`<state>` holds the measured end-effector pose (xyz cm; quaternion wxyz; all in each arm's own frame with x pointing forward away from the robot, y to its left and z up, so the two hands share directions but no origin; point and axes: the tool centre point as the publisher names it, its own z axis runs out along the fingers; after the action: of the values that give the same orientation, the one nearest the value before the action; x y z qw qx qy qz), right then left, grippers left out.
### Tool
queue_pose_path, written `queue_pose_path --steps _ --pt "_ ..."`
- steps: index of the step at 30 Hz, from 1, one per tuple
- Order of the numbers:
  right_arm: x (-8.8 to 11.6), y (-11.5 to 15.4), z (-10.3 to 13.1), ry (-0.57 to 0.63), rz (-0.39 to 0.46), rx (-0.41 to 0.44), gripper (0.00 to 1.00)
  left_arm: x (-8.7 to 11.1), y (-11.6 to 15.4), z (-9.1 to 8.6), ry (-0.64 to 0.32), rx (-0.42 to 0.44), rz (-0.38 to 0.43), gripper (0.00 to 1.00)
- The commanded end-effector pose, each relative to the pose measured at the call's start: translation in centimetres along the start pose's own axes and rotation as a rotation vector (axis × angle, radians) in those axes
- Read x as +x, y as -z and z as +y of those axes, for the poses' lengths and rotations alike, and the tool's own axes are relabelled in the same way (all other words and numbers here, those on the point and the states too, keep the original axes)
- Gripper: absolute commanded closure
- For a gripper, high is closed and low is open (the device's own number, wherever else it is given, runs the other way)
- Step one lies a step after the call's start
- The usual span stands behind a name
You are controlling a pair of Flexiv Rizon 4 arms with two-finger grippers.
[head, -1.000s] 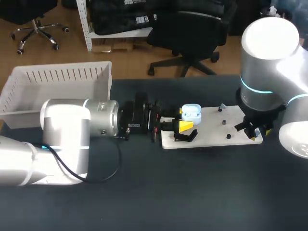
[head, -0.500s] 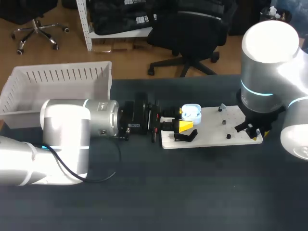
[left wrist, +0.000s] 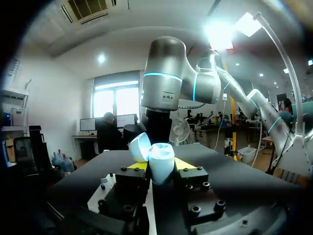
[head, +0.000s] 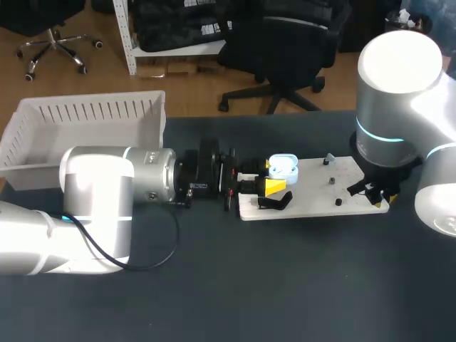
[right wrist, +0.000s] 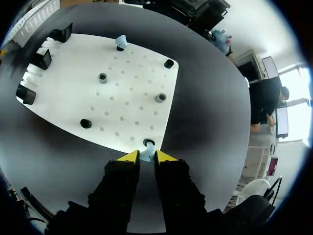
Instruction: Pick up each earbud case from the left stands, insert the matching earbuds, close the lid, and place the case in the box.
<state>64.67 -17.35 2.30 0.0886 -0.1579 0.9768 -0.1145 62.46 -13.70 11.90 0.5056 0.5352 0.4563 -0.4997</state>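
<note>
Pale-blue case (head: 283, 167), lid up, is clamped in the left end effector (left wrist: 160, 167) and held level over the board (head: 313, 198), likely so its sockets face up for loading. The right end effector (right wrist: 147, 157) is pinched narrow on an earbud (right wrist: 145, 155) at the board's edge. Since a second ago only the right arm has shifted slightly, and the case has stayed put.
</note>
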Motion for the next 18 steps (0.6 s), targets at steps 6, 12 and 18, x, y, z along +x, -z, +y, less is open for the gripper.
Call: queue_pose_path --steps 6,12,18 --pt "0.6 2.1 0.1 -0.02 -0.003 0.016 1.0 0.1 0.0 -0.1 -0.003 -0.004 -0.003 1.0" --pt "0.8 5.0 0.6 -0.027 0.012 0.027 1.0 0.1 0.0 -0.1 -0.003 -0.004 -0.003 1.0" --pt "0.2 10.2 2.1 -0.043 -0.018 0.016 1.0 0.1 0.0 -0.1 -0.003 -0.004 -0.003 1.0"
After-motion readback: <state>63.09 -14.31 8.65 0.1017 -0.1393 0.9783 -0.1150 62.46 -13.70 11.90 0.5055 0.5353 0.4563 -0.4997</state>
